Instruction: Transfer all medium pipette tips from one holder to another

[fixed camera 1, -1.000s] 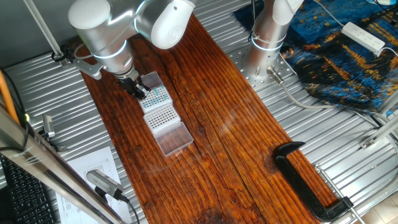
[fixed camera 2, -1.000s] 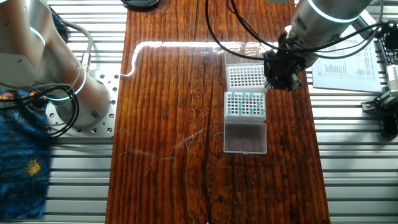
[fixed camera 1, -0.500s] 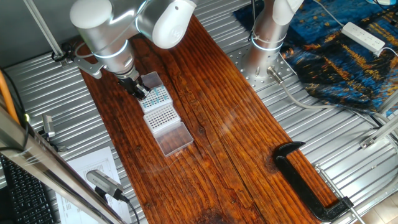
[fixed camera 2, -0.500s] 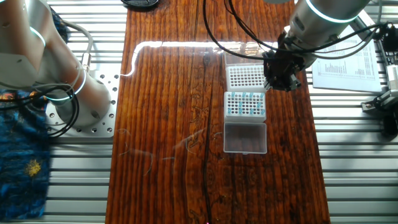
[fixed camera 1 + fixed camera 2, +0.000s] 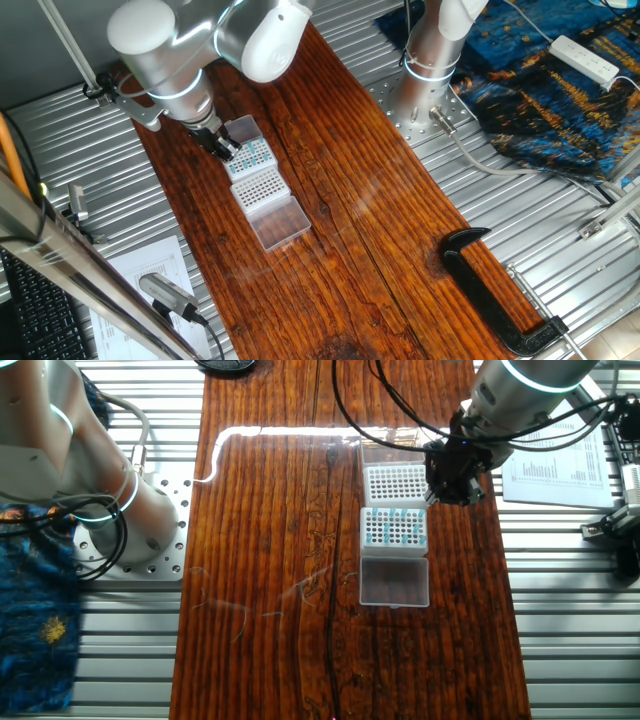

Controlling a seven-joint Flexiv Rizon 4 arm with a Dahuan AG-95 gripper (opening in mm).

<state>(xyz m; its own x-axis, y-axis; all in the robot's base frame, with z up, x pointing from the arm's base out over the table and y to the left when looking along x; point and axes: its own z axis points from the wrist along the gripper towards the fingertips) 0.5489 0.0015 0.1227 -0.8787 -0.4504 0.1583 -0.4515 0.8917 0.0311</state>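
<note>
Near one long edge of the wooden desk [image 5: 270, 510], toward its far end, two racks [image 5: 395, 528] are set end to end with a clear open lid [image 5: 394, 581] beyond them. The medium pipette tips [image 5: 392, 520] are seen as bluish dots in the middle rack. The hand [image 5: 436, 495] hangs at the racks' outer side; whether its fingers are apart cannot be told. No writing can be read; printed sheets [image 5: 560, 460] lie off the desk. A black clamp [image 5: 495, 290] is placed by the opposite end.
</note>
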